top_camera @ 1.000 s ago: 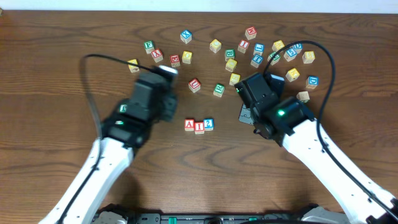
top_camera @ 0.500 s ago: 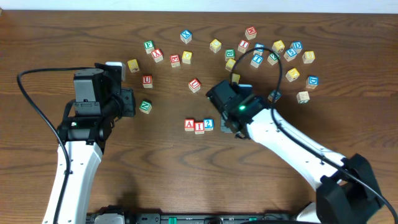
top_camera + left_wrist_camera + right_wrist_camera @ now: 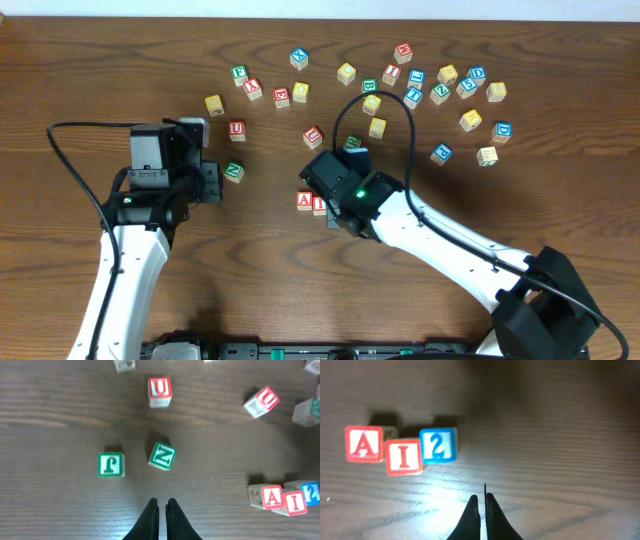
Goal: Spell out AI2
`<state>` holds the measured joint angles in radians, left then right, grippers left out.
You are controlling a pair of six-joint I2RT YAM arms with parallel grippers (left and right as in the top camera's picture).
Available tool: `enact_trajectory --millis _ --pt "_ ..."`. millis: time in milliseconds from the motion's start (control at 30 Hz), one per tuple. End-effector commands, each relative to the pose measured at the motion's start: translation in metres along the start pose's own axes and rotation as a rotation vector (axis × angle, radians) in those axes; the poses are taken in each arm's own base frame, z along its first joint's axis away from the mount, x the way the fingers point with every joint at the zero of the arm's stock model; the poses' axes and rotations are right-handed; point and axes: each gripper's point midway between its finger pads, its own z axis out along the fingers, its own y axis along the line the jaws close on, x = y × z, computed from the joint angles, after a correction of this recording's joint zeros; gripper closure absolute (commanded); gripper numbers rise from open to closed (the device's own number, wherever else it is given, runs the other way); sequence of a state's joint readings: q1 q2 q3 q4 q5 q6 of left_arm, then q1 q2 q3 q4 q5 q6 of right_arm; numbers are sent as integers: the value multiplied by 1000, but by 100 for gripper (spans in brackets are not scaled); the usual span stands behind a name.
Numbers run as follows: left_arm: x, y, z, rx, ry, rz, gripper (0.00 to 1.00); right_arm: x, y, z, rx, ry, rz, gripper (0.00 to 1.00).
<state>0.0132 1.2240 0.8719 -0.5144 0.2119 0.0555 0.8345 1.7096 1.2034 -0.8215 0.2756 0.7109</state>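
Observation:
Three cubes form a row on the wooden table: a red A cube (image 3: 365, 444), a red I cube (image 3: 404, 456) set slightly nearer, and a blue 2 cube (image 3: 438, 445). My right gripper (image 3: 482, 496) is shut and empty, just in front and to the right of the 2. In the overhead view the right wrist covers the 2; the A cube (image 3: 304, 200) shows beside it. My left gripper (image 3: 161, 503) is shut and empty, well to the left of the row, with the A cube (image 3: 272, 497) at the right edge of its view.
A green N cube (image 3: 162, 456) and a green J cube (image 3: 110, 464) lie just ahead of the left gripper, with a red U cube (image 3: 160, 390) beyond. Several more letter cubes are scattered across the back of the table (image 3: 420, 85).
The right arm swung left from the cube scatter to hover over the row's right end. The left arm pulled back to the left, away from the row. Both grippers stayed shut.

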Motion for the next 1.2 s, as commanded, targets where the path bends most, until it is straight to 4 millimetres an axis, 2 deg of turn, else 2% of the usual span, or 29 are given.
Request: enact_trajectory --millis 0,133,300,433,833,1167 --pt "11 1 13 9 46 -15 93 12 14 5 4 19 -49 99" --pt "12 3 27 9 62 -17 93 26 25 12 13 40 -80 99" --pt "15 5 37 9 84 -21 93 32 30 12 5 52 -95 99" --pt "16 5 39 9 92 -22 93 41 37 11 -39 97 -95 99" --pt "16 5 39 9 92 -22 93 52 57 8 -76 77 -96 99" --pt "16 7 39 1 92 -22 93 57 48 26 -60 58 -54 99"
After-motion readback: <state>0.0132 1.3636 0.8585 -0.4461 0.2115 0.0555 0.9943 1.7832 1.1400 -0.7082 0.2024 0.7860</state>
